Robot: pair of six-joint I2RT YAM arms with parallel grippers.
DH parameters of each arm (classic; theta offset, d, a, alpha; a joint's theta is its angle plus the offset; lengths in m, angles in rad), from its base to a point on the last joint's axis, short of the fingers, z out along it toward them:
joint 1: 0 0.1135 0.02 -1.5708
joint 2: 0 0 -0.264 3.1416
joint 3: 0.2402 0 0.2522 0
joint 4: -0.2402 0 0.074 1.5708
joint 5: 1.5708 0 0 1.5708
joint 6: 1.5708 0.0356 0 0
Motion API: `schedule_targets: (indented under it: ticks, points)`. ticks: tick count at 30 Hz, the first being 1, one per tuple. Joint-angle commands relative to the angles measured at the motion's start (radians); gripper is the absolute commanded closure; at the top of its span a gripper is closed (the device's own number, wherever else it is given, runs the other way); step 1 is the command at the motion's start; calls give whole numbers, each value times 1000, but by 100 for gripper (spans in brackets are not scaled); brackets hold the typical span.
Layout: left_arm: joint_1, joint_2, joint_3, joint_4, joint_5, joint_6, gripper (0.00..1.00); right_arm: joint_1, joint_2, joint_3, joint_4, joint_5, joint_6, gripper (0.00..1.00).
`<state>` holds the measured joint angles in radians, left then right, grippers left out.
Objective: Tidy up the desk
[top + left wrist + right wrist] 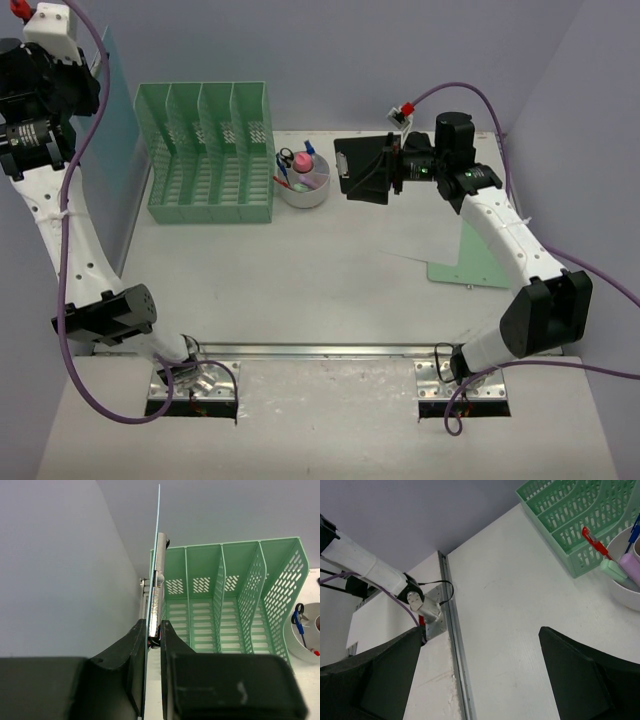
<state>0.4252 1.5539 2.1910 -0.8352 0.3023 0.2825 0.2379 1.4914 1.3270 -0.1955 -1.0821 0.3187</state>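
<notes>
The white desk (300, 285) carries a black clipboard (358, 168) at the back, right of centre. My right gripper (386, 165) hangs open just at the clipboard's right side, pointing left. In the right wrist view its gripper (481, 630) has wide jaws with only bare desk (520, 590) between them. My left gripper (88, 85) is raised at the far left, beside the lavender wall. It is shut (154, 630) on a thin pale-blue clipboard (159, 555), held upright and edge-on, its metal clip just above the fingertips, immediately left of the rack.
A mint-green slotted file rack (205, 150) stands at the back left, also in the left wrist view (225, 595). Beside it is a white bowl (305, 188) of pens and scissors. A white sheet (425, 235) lies over a green folder (470, 268) at right. A metal rail (310, 350) runs along the front edge.
</notes>
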Motion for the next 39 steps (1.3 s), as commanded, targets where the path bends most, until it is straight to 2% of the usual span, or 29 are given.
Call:
schedule_targets:
  ticks: [1, 9, 24, 31, 39]
  points:
    - [17, -37, 41, 75, 64, -13, 100, 0, 9, 0, 50, -16, 13, 1]
    - [27, -6, 58, 58, 104, -32, 100, -2, 21, 5, 59, -18, 28, 1]
    - [26, 104, 27, 188, 187, -124, 100, 0, 44, 5, 60, -18, 36, 1]
    - [26, 153, -22, 260, 207, -177, 100, 0, 58, 3, 65, -21, 42, 1]
    - [26, 143, -201, 395, 202, -230, 100, 0, 67, 1, 67, -25, 40, 1]
